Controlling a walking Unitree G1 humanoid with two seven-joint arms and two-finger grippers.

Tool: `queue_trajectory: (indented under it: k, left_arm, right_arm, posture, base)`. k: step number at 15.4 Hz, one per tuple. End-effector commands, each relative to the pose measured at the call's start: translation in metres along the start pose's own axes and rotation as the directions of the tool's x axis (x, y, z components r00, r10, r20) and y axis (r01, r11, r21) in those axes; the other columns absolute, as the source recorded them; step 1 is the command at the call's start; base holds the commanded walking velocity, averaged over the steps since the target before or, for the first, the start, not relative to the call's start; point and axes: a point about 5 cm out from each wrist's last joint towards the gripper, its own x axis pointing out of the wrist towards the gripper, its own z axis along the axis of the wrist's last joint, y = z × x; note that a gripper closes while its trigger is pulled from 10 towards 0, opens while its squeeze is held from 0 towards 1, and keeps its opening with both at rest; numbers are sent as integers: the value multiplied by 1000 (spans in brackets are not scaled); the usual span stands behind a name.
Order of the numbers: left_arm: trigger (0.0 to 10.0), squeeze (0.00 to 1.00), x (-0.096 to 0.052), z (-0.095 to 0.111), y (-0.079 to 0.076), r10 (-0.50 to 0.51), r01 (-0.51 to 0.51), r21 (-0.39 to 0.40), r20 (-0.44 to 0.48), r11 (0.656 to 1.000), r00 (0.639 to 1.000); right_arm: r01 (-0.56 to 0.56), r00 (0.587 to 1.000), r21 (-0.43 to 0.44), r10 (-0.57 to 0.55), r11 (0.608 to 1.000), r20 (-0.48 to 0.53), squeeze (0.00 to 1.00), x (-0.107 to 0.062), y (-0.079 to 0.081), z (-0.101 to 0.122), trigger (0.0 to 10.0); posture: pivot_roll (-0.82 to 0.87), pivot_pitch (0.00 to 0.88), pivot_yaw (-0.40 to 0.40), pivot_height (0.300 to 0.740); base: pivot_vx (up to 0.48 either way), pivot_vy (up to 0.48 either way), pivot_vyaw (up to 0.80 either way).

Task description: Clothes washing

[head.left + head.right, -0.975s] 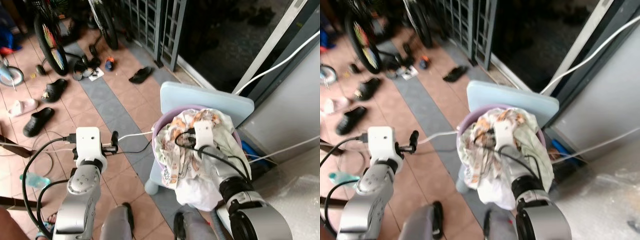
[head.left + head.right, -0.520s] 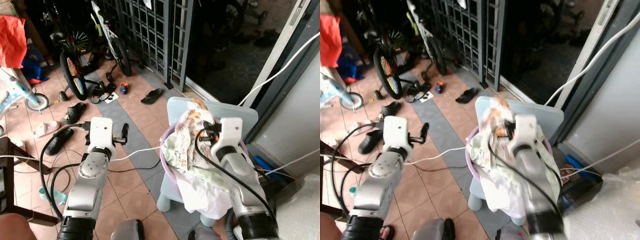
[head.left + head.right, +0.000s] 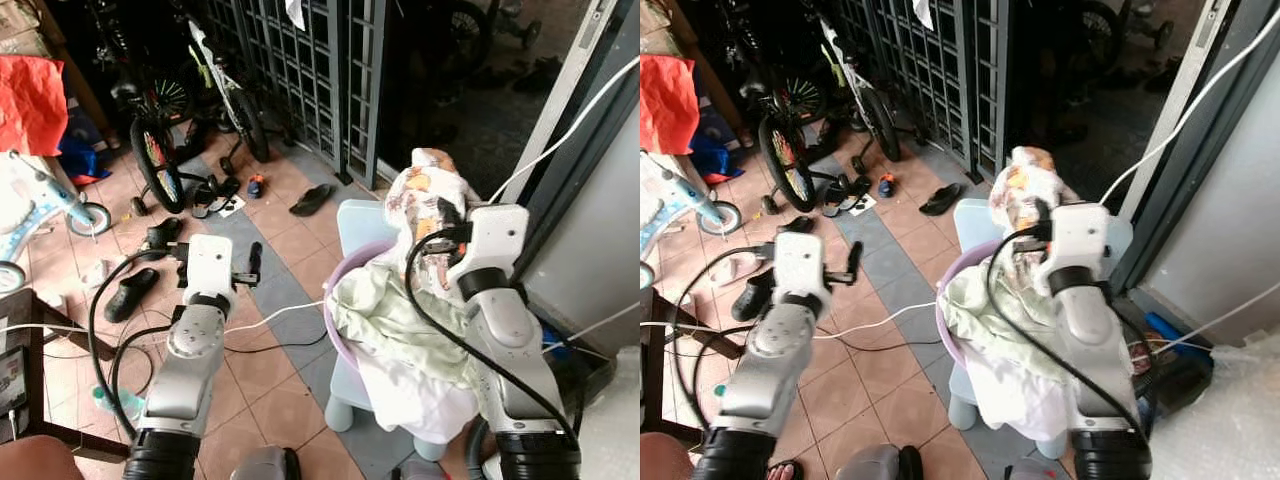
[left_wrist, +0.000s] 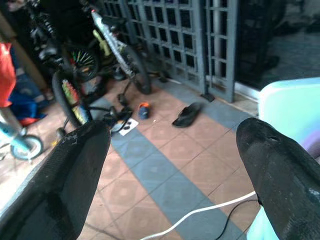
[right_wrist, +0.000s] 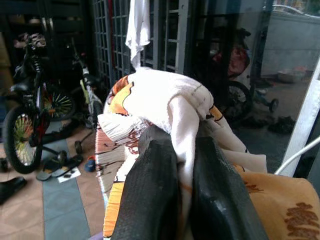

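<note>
The right gripper pinches a patterned cloth, lifted above the purple basin at 3 o'clock. The left gripper hangs spread and empty at 9 o'clock. Best to lift straight up so the pale laundry stays put.

Head pair: I look forward-down over the basin | left wrist: along the left claw, floorward, bicycle shared with head pair | right wrist: close on the printed cloth

Terracotta tiled floor, grey metal grille gate, parked bicycles
</note>
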Motion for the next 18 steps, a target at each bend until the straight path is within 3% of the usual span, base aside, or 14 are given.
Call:
queue_trajectory:
  k: [1, 4, 8, 18]
  left_arm:
    - [10000, 0, 0, 1, 3, 11, -11, 10, 8, 1000, 1000]
    - [10000, 0, -1, -3, 3, 15, -15, 3, 0, 1000, 1000]
    - [10000, 0, -1, -3, 3, 17, -17, -4, 7, 1000, 1000]
    - [10000, 0, -3, -2, -2, -54, 56, -60, 43, 997, 998]
  right_arm:
    - [-9, 1000, -2, 9, 1000, 24, 0, 0, 4, 9, 10000]
    - [-2, 1000, -6, 2, 1000, 18, 0, 0, 2, 8, 10000]
    - [0, 1000, -23, 1, 1000, 8, 0, 4, 1, 9, 10000]
    - [16, 1000, -48, -16, 999, 5, 0, 3, -1, 9, 10000]
  posture:
    - [-95, 0, 123, 740]
    - [-93, 0, 113, 740]
    - [-96, 0, 107, 740]
    - [-110, 0, 108, 740]
  base:
    - [-296, 0, 0]
    - [-416, 0, -721]
    - [-398, 0, -172]
    - [0, 0, -800]
